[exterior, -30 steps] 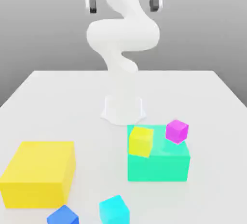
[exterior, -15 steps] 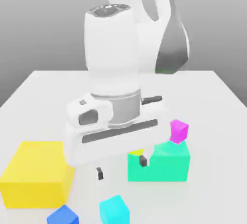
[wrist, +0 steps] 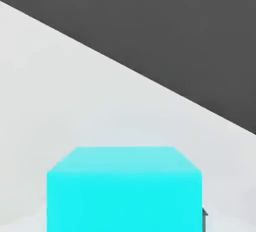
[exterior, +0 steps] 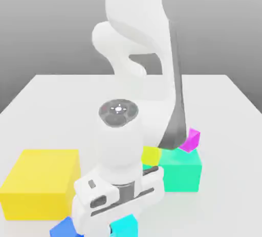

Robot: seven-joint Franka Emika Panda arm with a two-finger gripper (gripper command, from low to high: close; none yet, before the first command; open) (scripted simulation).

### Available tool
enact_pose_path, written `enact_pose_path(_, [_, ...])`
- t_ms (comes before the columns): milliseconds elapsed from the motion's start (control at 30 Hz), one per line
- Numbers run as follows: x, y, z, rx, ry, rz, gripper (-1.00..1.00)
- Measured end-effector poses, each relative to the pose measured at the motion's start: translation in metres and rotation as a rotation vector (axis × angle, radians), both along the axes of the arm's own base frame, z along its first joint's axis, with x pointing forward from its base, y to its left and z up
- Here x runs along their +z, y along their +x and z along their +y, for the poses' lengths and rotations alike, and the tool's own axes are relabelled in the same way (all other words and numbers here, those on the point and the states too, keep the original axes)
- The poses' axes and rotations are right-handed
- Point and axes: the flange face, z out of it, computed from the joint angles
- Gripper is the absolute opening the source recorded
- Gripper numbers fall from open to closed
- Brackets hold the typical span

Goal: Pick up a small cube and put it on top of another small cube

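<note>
The hand is low at the table's [exterior: 46,90] near edge, jaws clenched on the cyan cube [exterior: 124,227], which sits just beside the blue cube [exterior: 64,228]. The small yellow cube [exterior: 151,155] rests on the teal block [exterior: 181,172], with the magenta cube [exterior: 191,140] near it.

You see big yellow block [exterior: 38,182] on white worktop [exterior: 46,103]: take it as landmark. Small dark blue cube [exterior: 64,228] just beside its near lower corner. Big teal-green block [exterior: 181,172] well apart toward exterior view's right. Small magenta cube [exterior: 193,140] tilted on teal-green block's far right top corner.
</note>
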Motion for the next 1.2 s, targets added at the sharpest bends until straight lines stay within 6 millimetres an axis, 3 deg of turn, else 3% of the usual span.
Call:
enact_pose_path(167, [0.057,-0.001,0.001,-0.004,0.004,0.001,-1.00])
enact_pose_path(267, [0.084,-0.014,0.014,-0.041,0.041,0.008,-1.00])
enact_pose_path(467, [0.134,-0.049,0.043,-0.109,0.092,0.021,-1.00])
enact_pose_path(800, [0.198,-0.120,0.067,-0.243,0.061,0.018,-1.00])
enact_pose_path(933, [0.209,-0.149,0.070,-0.303,0.015,0.004,-1.00])
enact_pose_path(1100, [0.159,-0.152,0.070,-0.315,0.004,0.000,-1.00])
enact_pose_path(1133, [0.152,-0.153,0.070,-0.315,0.003,0.000,1.00])
enact_pose_path(1200, [0.152,-0.153,0.070,-0.315,0.003,0.000,1.00])
